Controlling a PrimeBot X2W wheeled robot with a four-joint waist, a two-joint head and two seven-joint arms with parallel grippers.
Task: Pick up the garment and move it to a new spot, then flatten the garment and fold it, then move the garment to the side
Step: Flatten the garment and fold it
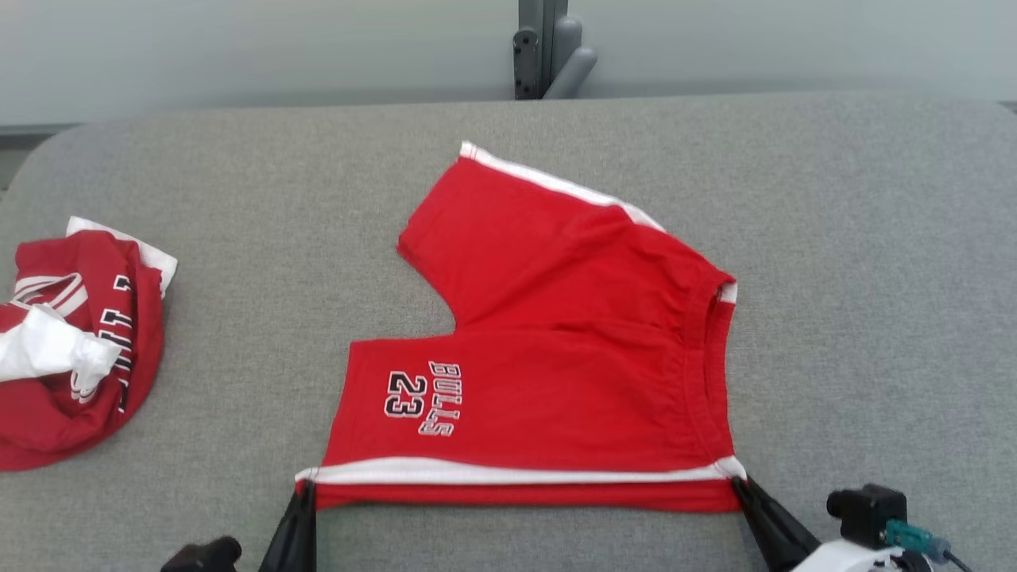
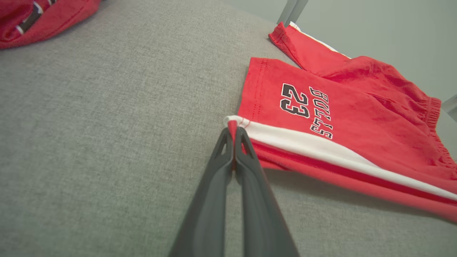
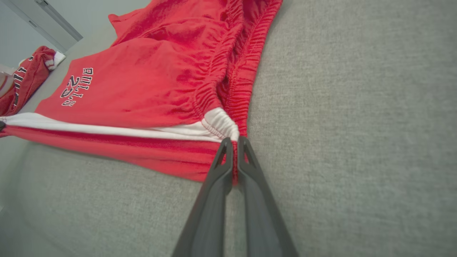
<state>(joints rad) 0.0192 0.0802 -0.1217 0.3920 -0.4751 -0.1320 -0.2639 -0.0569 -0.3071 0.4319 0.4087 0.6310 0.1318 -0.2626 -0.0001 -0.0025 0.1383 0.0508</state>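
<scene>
We had the shorts [image 1: 548, 349] spread mid-table [image 1: 238, 199], waistband [image 1: 711, 373] at 3 o'clock, legs pointing toward 9. Both grippers were clamped on the near edge: the left gripper [image 1: 306, 486] pinched the hem corner at 7 o'clock, and the right gripper [image 1: 737, 481] pinched the waistband corner at 5 o'clock. The white-striped side ran taut between them and seemed raised a touch off the surface. Here was the danger as we judged it: each grip took only a sliver of fabric at the very fingertips, so a sharp pull could have slipped a corner out and dropped that end in a heap. Had the two arms travelled unevenly, the edge would have sagged or twisted and the fold would have landed crooked. The far leg [image 1: 508, 230], splayed toward 11 o'clock, lay rumpled, and folding over it would likely have trapped those creases. And any sweep toward 9 o'clock risked running into the crumpled jersey [image 1: 71, 342] lying there, well apart from the shorts.
</scene>
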